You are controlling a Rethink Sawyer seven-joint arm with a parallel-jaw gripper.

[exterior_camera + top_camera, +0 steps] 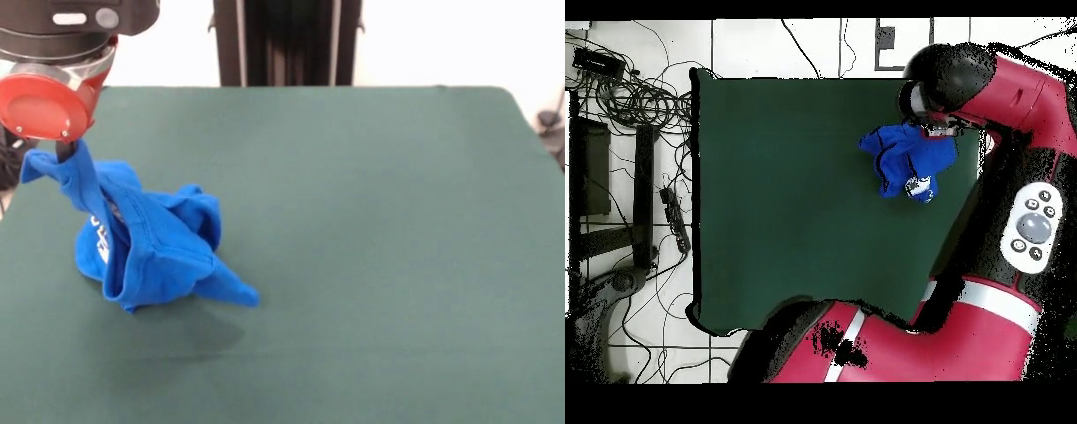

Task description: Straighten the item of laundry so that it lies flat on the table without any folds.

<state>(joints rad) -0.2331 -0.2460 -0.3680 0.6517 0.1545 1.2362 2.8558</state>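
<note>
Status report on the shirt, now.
Claw shut on shirt, one end lifted. Shirt bunched, not flat, near table edge. Nothing in the way.

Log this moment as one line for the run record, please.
gripper: shut on shirt, lifting one edge | shirt: bunched, rest resting on table, near its edge | flat: not yet

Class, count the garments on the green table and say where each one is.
1: a blue T-shirt, bunched near one table edge, one corner lifted under the gripper. Nothing else shows.
</note>
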